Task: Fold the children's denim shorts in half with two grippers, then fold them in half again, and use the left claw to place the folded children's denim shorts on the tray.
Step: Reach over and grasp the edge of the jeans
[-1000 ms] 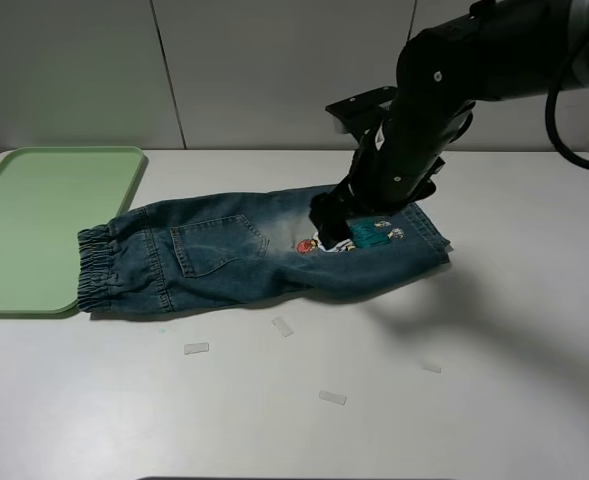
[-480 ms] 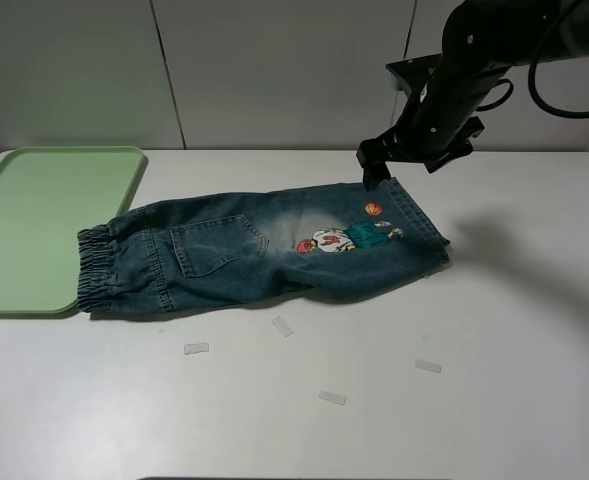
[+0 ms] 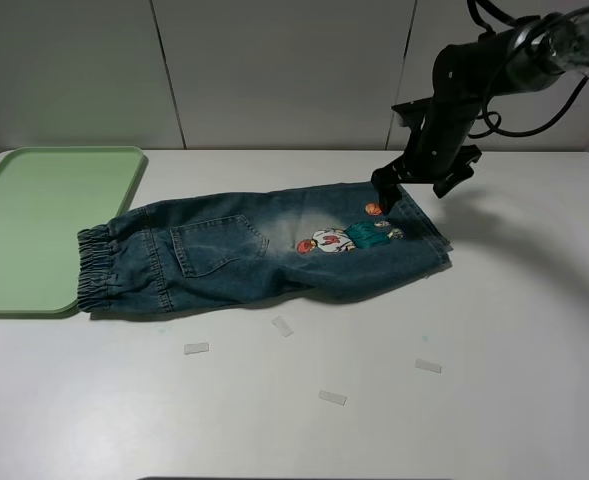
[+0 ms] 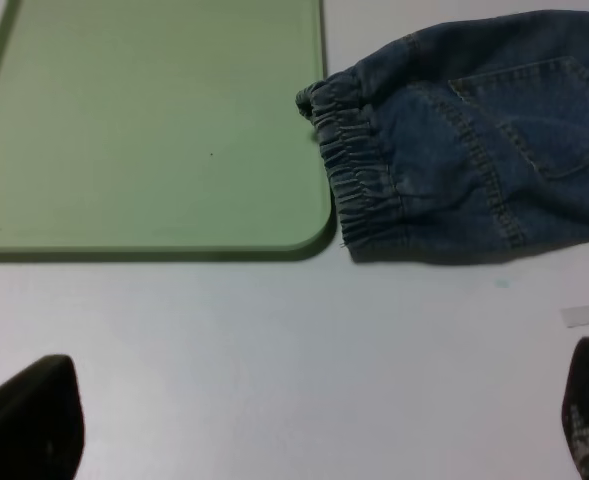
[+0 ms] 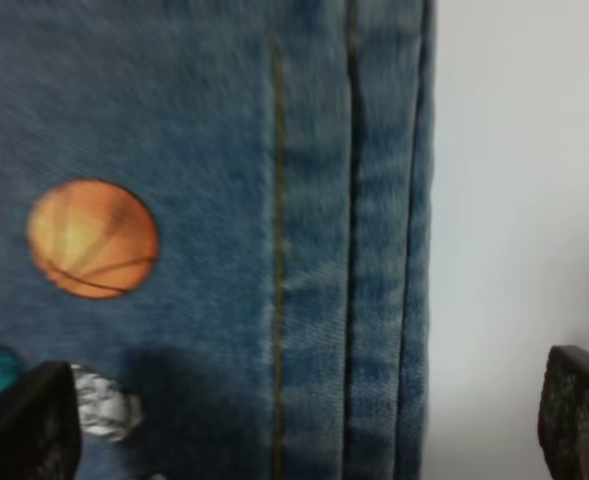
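Denim shorts point(image 3: 264, 250) lay flat toward table's point(image 3: 494, 400) far edge, waistband point(image 3: 94, 270) against tray point(image 3: 34, 220); left gripper point(image 4: 309, 428) and right gripper point(image 3: 384, 195) gaped wide, empty.

The tray point(image 4: 154, 130) lies flat on the pale surface point(image 4: 274, 340). The shorts point(image 4: 474, 140) lie beside it, their elastic waistband point(image 4: 349, 170) apparently touching its rim. A small pale scrap point(image 4: 584, 316) sits nearby. The claw point(image 4: 309, 425) hangs spread wide above, empty, black fingertips point(image 4: 29, 420) far apart.

blue denim shorts point(image 3: 234, 255), pale green tray point(image 3: 34, 225)
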